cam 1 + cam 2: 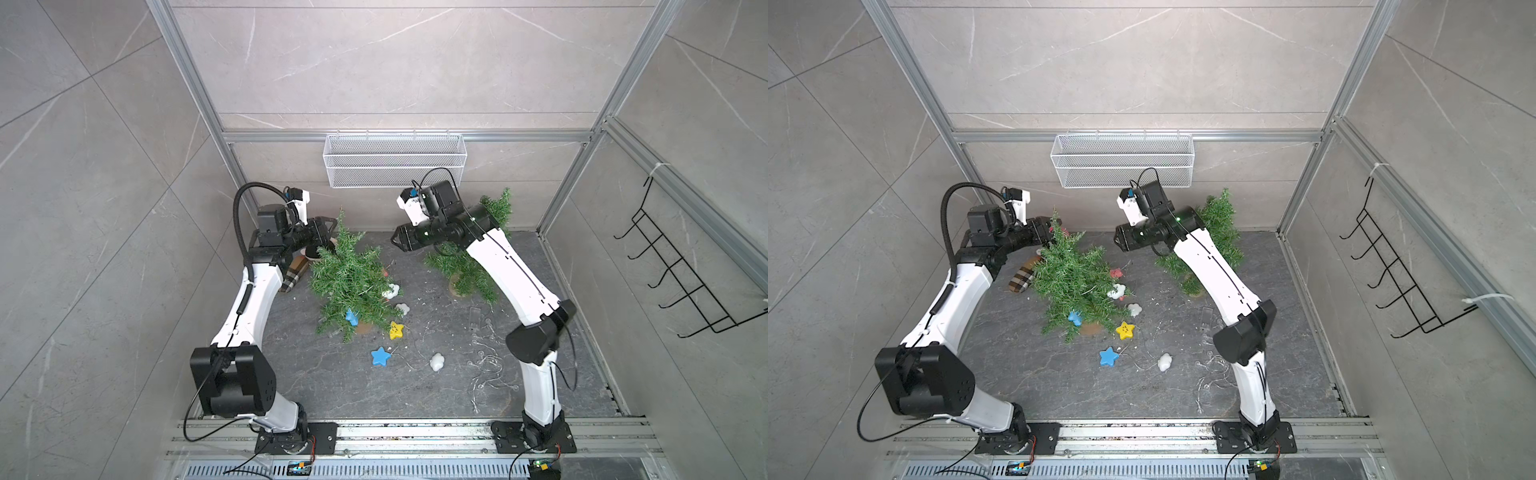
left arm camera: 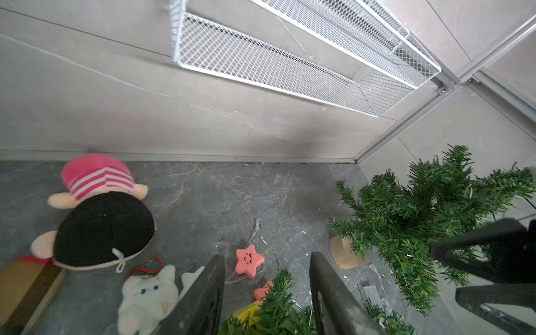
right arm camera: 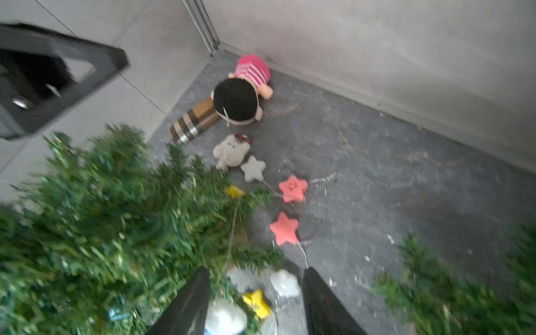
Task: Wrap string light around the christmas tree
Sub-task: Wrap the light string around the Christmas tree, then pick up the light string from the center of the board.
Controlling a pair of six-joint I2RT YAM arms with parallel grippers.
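Observation:
A small green christmas tree [image 1: 353, 282] [image 1: 1075, 282] stands left of centre on a round wooden base. The string light is a thin wire with star and cloud lamps. A blue star [image 1: 380, 356], a yellow star [image 1: 396, 330] and a white cloud [image 1: 437, 361] lie on the floor in front. Pink stars [image 3: 293, 188] lie behind, and a yellow lamp [image 3: 234, 191] hangs on a branch. My left gripper [image 1: 331, 237] [image 2: 266, 256] is open astride the tree's tip. My right gripper [image 1: 395, 240] [image 3: 256, 271] hangs open in the air, right of the treetop, holding nothing.
A second tree [image 1: 469, 257] stands at the back right, behind my right arm. A tangle of clear lights [image 1: 486, 365] lies near that arm's base. A doll [image 2: 101, 220], a white plush [image 2: 148, 298] and a checked roll [image 1: 293, 276] fill the back left corner. A wire basket [image 1: 395, 160] hangs on the back wall.

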